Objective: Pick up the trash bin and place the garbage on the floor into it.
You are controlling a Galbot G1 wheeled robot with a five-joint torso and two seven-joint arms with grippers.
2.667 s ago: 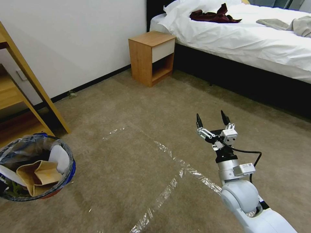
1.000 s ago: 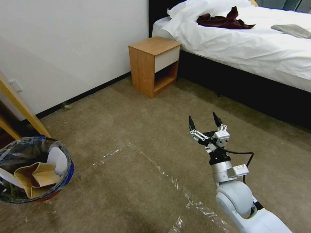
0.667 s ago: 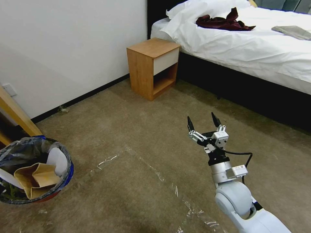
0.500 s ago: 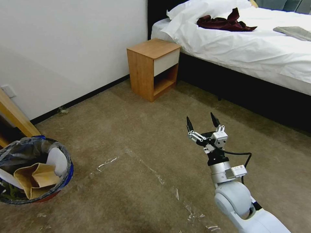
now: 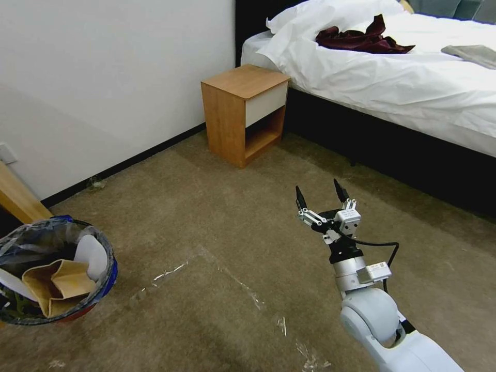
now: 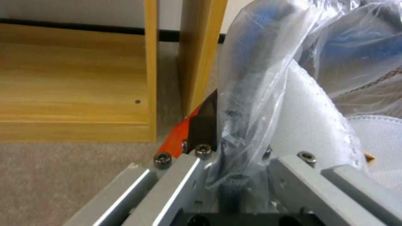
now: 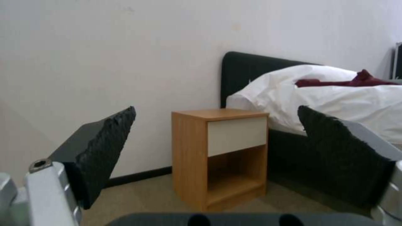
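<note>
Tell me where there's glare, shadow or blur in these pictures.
Head view: tape strips glint on the carpet; dark shadow under the bed. Left wrist view: the bin liner shines, close-up metal soft. Right wrist view: near end effector pads blurred, nightstand sharper.

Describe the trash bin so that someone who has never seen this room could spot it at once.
Start from the white wall and follow the black baseboard away from the bed and the wooden nightstand, over the carpet, to the robot's left side. There is the trash bin, clamped at its rim by the left gripper. It is round, blue over red, lined with crinkled plastic, and holds a tan paper bag.
</note>
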